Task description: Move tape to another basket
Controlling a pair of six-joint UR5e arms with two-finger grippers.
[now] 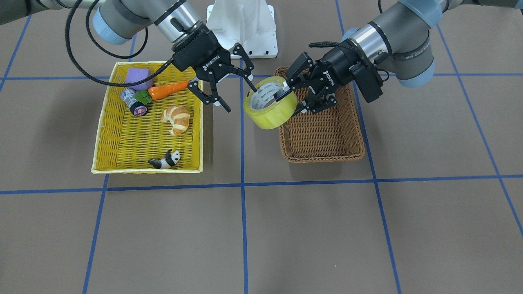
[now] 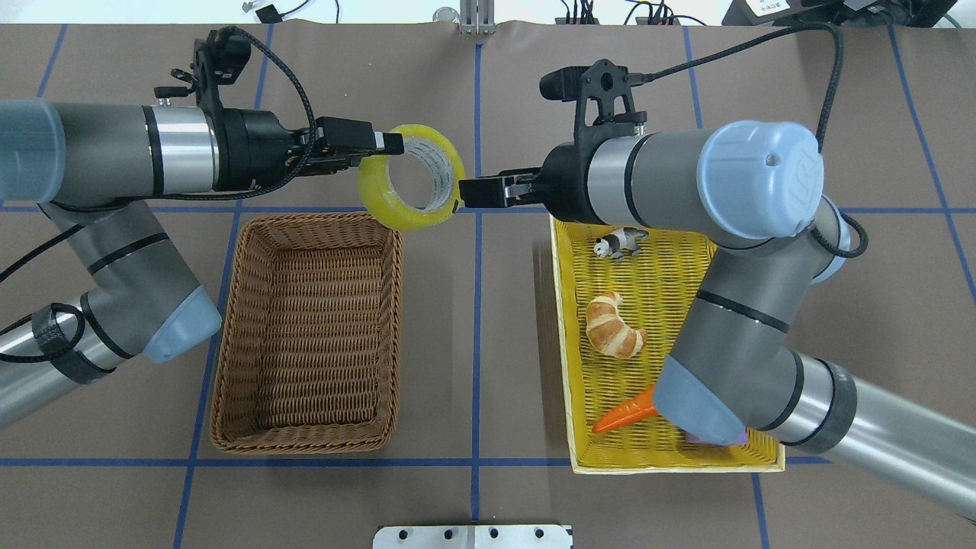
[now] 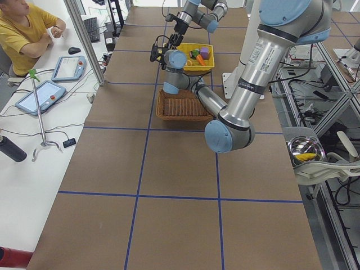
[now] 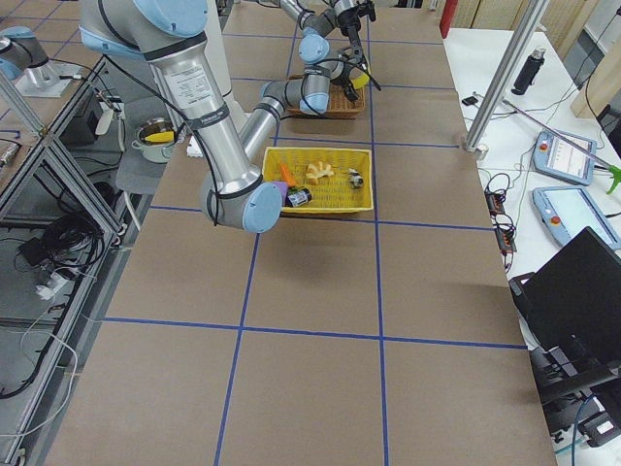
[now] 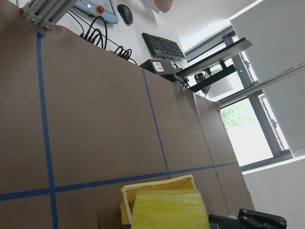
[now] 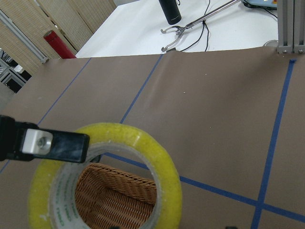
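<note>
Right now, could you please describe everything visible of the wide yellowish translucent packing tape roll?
The wide yellowish translucent tape roll has a white inner core with green print. It hangs tilted in mid-air by a corner of the brown wicker basket. The left gripper pinches its wall; the open right gripper sits at its opposite side, contact unclear.

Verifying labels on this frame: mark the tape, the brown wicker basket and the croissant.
tape [image 1: 274, 115]: front-facing view, yellow outer wall of the roll.
brown wicker basket [image 2: 313, 328]: overhead view, bare woven floor.
croissant [image 2: 608, 326]: overhead view, middle of its body.
</note>
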